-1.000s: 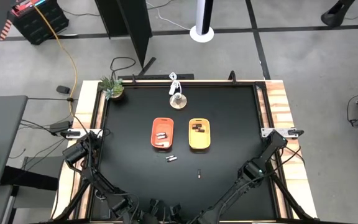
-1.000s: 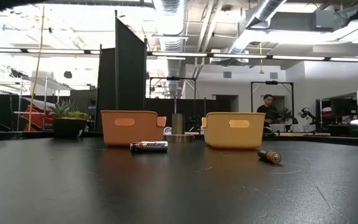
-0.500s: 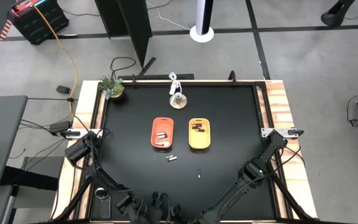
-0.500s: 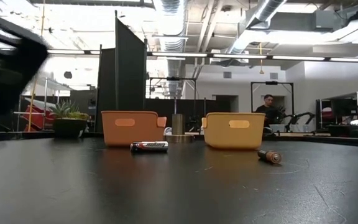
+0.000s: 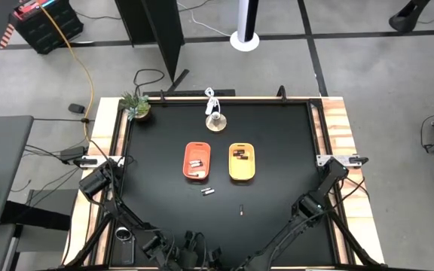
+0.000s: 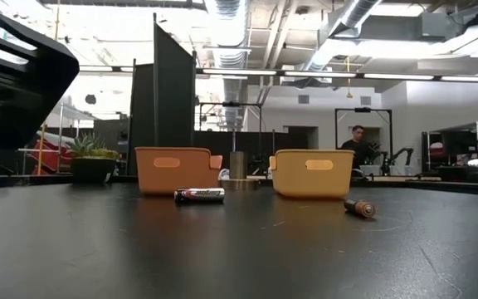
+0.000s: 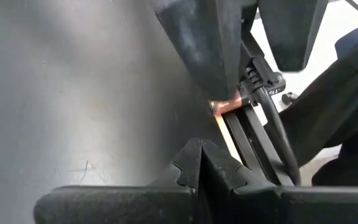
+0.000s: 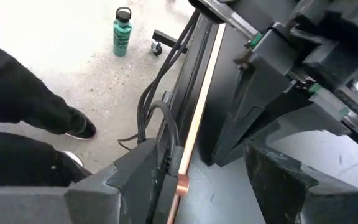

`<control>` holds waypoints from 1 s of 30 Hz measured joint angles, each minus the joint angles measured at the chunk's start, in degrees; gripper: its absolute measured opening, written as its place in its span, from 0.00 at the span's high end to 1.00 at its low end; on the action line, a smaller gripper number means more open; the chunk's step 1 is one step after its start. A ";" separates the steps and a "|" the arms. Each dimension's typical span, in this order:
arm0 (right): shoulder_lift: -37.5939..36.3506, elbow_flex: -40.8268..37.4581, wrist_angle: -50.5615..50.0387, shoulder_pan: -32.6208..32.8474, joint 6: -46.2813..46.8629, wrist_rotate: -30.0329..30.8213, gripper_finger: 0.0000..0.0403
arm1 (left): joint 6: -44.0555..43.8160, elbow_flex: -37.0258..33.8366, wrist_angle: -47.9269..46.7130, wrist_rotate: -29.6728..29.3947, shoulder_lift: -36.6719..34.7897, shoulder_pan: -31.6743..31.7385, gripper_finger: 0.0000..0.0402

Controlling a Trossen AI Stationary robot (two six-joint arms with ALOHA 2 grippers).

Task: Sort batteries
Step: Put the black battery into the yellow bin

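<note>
An orange tray (image 5: 197,160) holds silvery-white batteries, and a yellow tray (image 5: 241,162) beside it holds dark ones. Three batteries lie loose on the black table on their sides. Two silvery ones, one with red print (image 5: 207,191) (image 6: 199,195), lie nearer the trays. A dark one (image 5: 241,210) (image 6: 360,208) lies nearer the table's near edge. Both arms are folded at the near edge, far from the batteries. My left gripper (image 7: 201,163) is shut, its toothed fingertips meshed. My right gripper (image 8: 210,180) is open over the table's edge.
A potted plant (image 5: 136,107) stands at the table's far left corner. A small round stand (image 5: 215,122) sits at the far edge. A person's dark legs and shoe (image 8: 42,106) and a green bottle (image 8: 122,31) are on the floor beside the table.
My left arm has shifted at the table's near edge. Its dark body has come into the upper left of the low view, first blurred and now still. The batteries and trays have not moved.
</note>
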 joint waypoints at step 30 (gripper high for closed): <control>-1.89 -1.46 6.26 8.29 4.44 -7.73 0.86 | -0.41 0.00 3.83 -1.61 -0.24 0.20 0.99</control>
